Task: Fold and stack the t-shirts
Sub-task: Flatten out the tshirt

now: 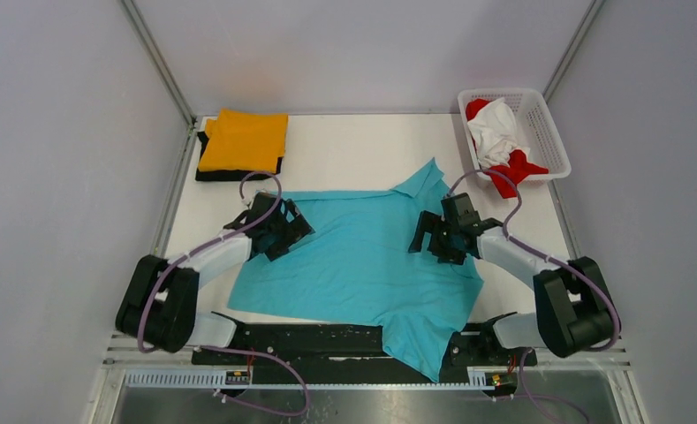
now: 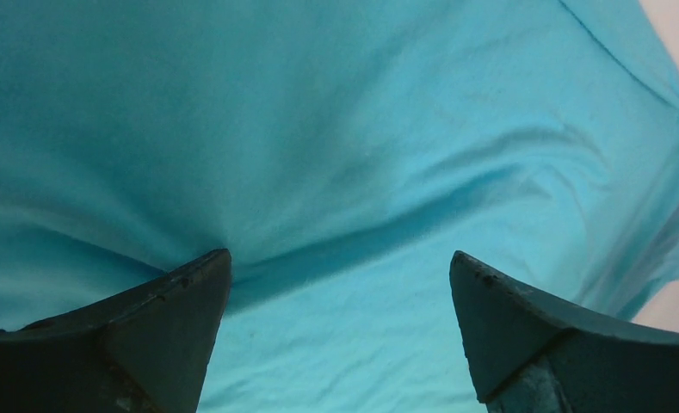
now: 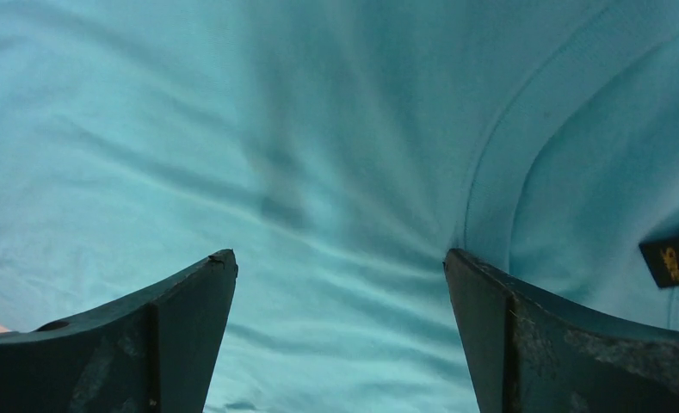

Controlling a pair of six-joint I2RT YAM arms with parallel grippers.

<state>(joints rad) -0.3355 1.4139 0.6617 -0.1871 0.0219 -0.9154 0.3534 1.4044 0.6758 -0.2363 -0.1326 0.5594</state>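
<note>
A turquoise t-shirt (image 1: 362, 256) lies spread on the table, one corner hanging over the near edge. My left gripper (image 1: 284, 231) is open just above its left side, and the cloth (image 2: 336, 172) fills the left wrist view. My right gripper (image 1: 435, 237) is open above its right side near the collar, where the cloth (image 3: 318, 172) and a black label (image 3: 675, 258) show. A folded orange t-shirt (image 1: 243, 140) lies on a folded black t-shirt (image 1: 201, 173) at the back left. A white t-shirt (image 1: 495, 132) and a red t-shirt (image 1: 514, 172) lie crumpled in the basket.
The white plastic lattice basket (image 1: 549, 132) stands at the back right. Grey walls enclose the table on three sides. The black rail of the arm bases (image 1: 309, 340) runs along the near edge.
</note>
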